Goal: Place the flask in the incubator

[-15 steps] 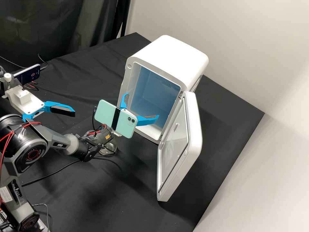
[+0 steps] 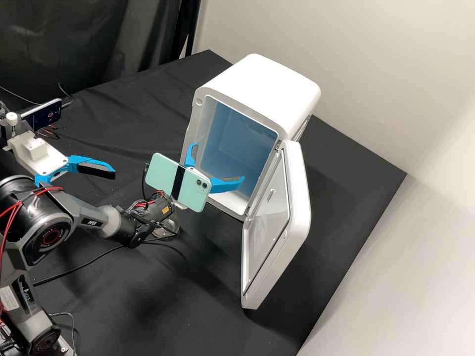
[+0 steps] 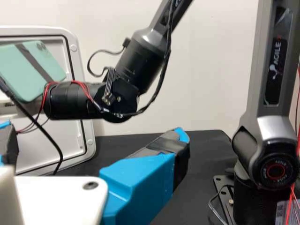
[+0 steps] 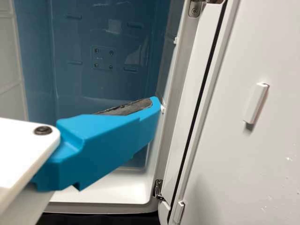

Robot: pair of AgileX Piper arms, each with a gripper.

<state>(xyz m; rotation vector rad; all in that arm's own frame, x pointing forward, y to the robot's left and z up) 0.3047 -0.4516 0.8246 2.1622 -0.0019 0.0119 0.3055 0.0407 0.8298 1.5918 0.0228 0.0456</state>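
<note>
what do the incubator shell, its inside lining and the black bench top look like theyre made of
incubator shell: white moulded plastic by the look, smooth, slight sheen, rounded corners.
inside lining: pale blue, smooth, probably plastic too; moulded ribs and screw heads show on the back wall.
bench top: matt black with no glare, likely cloth or a mat; cannot tell which.
</note>
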